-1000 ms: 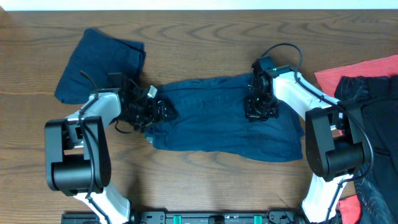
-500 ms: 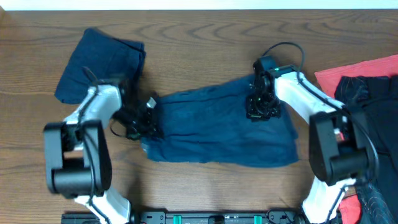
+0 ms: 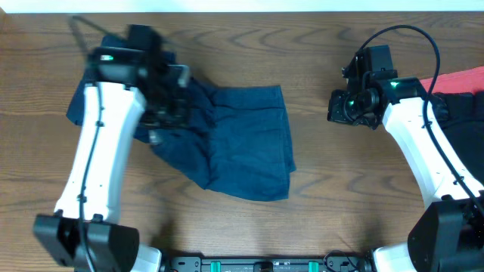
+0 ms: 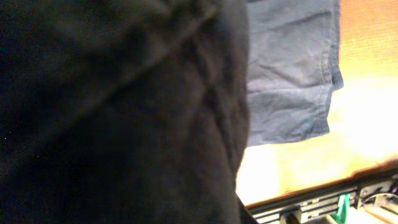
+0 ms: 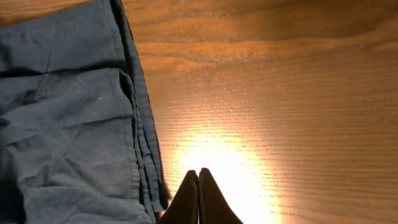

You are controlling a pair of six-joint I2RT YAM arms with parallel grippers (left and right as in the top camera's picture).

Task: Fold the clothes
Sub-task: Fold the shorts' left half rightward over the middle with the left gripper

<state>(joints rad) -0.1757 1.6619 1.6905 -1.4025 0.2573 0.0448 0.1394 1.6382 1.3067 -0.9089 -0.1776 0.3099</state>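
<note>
Since a second ago, the dark navy-blue denim-like shorts (image 3: 242, 143) have gone from a long spread strip to a doubled-over, narrower shape on the brown wooden worktop (image 3: 363, 196), left of centre. The right end effector (image 3: 348, 107) has pulled back over bare wood well apart from the cloth, its fingers clenched together on nothing. The left end effector (image 3: 168, 106) has risen over the garment's left edge; dark fabric fills its wrist camera, and it grips the cloth. A folded navy bundle (image 3: 76, 109) lies behind the left arm, a red cloth (image 3: 457, 75) at far right. The first fold looks near done; next likely comes laying that left edge flat, then a second fold.
</note>
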